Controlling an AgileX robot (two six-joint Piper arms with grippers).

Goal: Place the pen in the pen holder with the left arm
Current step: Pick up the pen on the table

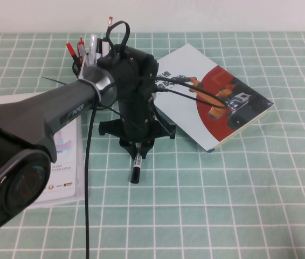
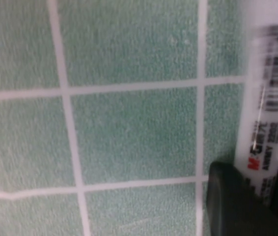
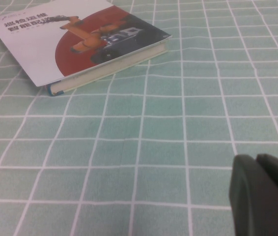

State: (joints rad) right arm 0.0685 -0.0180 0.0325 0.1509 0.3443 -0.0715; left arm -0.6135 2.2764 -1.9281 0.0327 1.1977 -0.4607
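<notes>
Gripping one white marker pen (image 1: 136, 164) with black left gripper (image 1: 137, 149) jaws, near one black mesh pen holder (image 1: 81, 67); right gripper (image 3: 264, 194) fingers pressed together.

A robotics lab or test bench set up like an office desk: a worktop (image 1: 249, 205) under green checked cloth against a plain white wall (image 1: 222, 16), a robot-themed book (image 1: 217, 100), a brochure (image 1: 63, 162), a mesh pen holder (image 1: 83, 67) with red pens (image 1: 71, 51).
</notes>
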